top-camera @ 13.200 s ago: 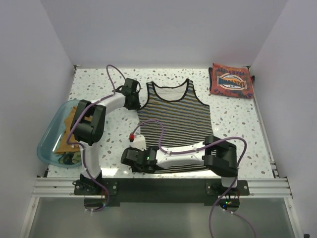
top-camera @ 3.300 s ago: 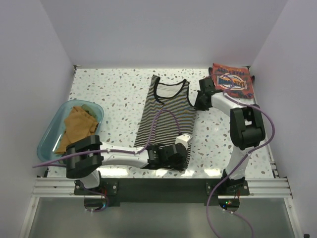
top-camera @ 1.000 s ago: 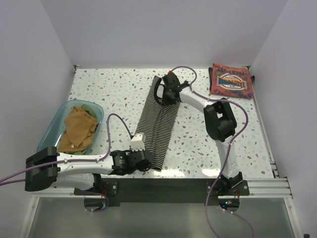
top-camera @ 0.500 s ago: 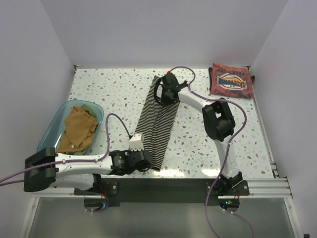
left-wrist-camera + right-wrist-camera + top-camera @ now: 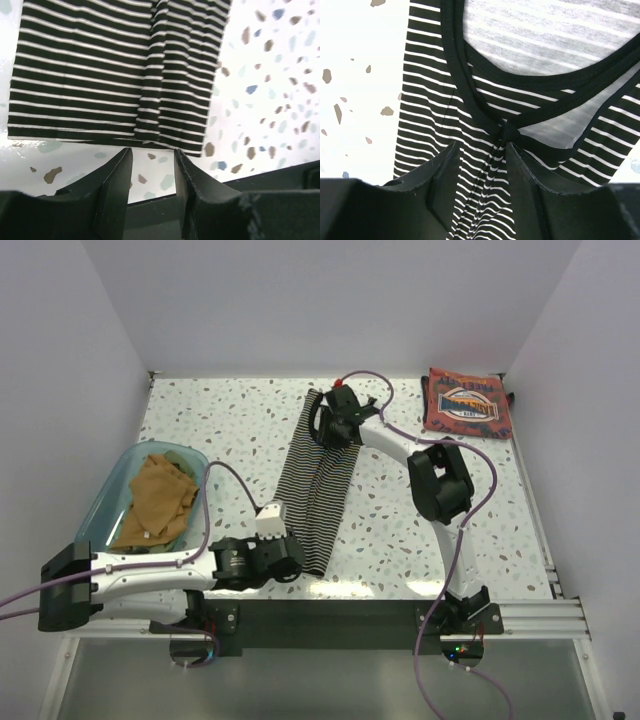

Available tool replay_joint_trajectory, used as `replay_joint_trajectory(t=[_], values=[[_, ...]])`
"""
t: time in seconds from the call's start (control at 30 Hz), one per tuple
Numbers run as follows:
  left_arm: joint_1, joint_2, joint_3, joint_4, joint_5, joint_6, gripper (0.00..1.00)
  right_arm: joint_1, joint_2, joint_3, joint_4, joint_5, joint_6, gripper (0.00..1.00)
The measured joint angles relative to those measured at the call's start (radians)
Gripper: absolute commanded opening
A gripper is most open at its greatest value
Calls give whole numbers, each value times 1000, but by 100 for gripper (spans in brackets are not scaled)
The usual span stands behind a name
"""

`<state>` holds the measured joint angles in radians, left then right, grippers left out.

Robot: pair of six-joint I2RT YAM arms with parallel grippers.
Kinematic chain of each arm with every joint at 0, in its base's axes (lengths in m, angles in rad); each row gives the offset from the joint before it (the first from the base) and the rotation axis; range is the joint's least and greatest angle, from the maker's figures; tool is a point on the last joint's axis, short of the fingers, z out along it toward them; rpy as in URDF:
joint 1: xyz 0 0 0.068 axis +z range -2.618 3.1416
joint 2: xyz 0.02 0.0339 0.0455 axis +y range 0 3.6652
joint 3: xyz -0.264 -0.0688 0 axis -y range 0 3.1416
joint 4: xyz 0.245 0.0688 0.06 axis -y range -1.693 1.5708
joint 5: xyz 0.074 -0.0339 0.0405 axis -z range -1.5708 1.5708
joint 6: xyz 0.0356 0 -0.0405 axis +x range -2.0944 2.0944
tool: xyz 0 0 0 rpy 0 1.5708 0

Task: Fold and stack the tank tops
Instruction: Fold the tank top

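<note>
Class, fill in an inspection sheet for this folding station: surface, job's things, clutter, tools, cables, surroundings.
Surface: speckled white table.
Job's things: striped tank top folded narrow, mid-table; rust-red tank top folded, far right corner; mustard tops heaped in the bin.
Clutter: teal bin at the left edge; nothing else seen.
Tools: left tool open at the striped hem; right tool open over its neckline.
Cables: purple cables looping off both arms.
Surroundings: plain white walls.

Striped tank top (image 5: 318, 488), folded lengthwise
</note>
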<state>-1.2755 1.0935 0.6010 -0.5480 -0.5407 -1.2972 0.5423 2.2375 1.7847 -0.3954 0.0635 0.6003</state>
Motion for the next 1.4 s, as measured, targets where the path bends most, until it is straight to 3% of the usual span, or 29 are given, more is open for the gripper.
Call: replay_joint_trajectory(t=[0.17,0.37,0.57,0.87,0.97,1.4], values=[[13,-13,74,-6,-19,43,41,0,-9,-12,9,-2,-2,48],[65,89,146,55,-5,152,26,0,-81,-66,34,5,-10,54],[138,208,143,138,52,244,18,-4,-109,-71,82,-12,-17,55],[148,309,92,215,96,272,10,-18,-42,-14,82,-80,-13,54],[148,325,72,226,100,269,0,-19,-2,7,82,-90,-10,54],[148,384,66,317,107,259,0,-21,121,163,31,-123,-9,55]])
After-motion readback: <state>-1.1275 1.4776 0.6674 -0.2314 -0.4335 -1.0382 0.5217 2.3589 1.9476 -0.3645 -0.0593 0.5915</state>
